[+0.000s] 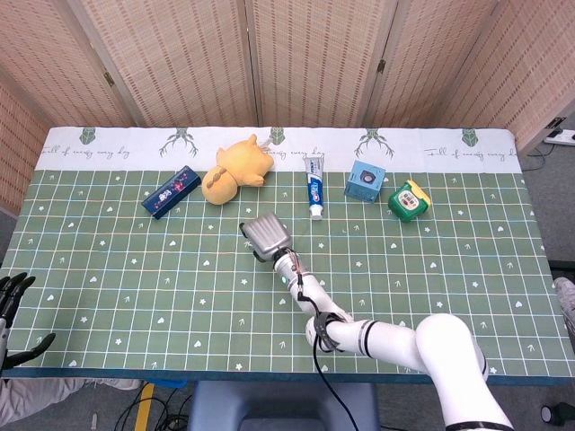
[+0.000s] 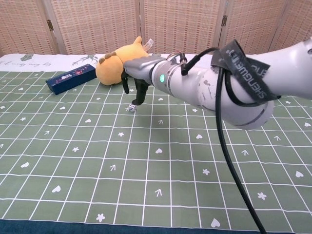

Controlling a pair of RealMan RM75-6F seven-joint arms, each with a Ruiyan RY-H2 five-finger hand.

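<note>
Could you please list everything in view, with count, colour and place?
Tablecloth: one, green grid, white far border.
Screen: one, woven tan, behind the table.
Long box: one, dark blue, far left.
Plush toy: one, yellow, beside the long box.
Toothpaste tube: one, white and blue, far centre.
Square box: one, light blue, right of the tube.
Green box: one, far right.
Small object: one, white, under the right hand.
Right hand: grey, held nearly level.
Left hand: black, left edge.
</note>
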